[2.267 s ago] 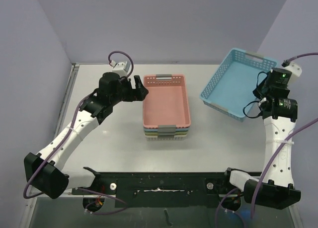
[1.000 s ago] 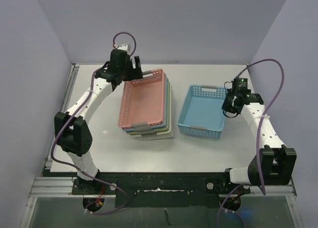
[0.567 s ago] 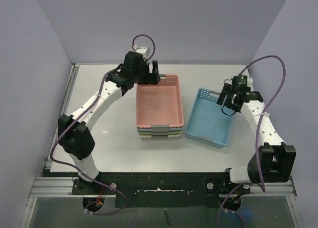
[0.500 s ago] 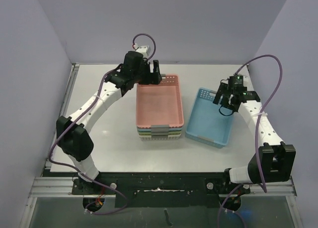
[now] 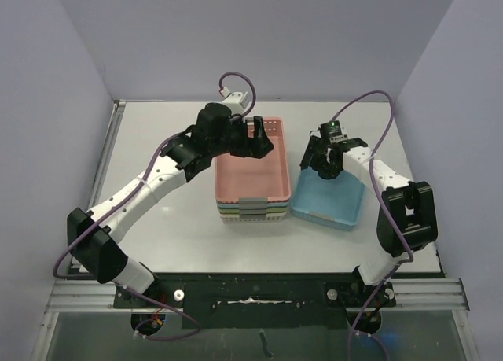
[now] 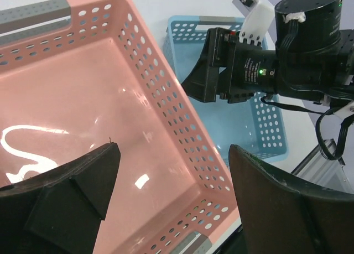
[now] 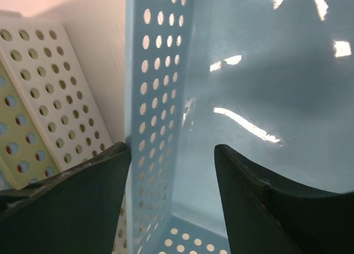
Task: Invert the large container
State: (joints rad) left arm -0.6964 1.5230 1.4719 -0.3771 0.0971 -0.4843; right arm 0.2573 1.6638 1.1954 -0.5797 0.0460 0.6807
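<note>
The large container (image 5: 334, 197) is a blue perforated basket standing open side up on the table, just right of a basket stack topped by a pink one (image 5: 255, 168). My right gripper (image 5: 321, 163) is open at its far left corner. In the right wrist view the gripper (image 7: 171, 149) straddles the blue left wall (image 7: 157, 93), one finger outside, one inside, neither clearly touching. My left gripper (image 5: 259, 141) hangs wide open above the pink basket's far end. In the left wrist view it (image 6: 171, 154) holds nothing over the pink basket (image 6: 83, 99), with the blue container (image 6: 260, 127) beyond.
Under the pink basket lie more nested baskets, with yellow and white walls (image 7: 55, 99) close beside the blue wall. The right arm's wrist (image 6: 265, 71) reaches over the blue container near my left gripper. Purple walls enclose the table (image 5: 157, 219) on three sides.
The blue container was lowered onto the table beside the stack. My right gripper opened and shifted to its far left corner. My left gripper moved right over the pink basket.
</note>
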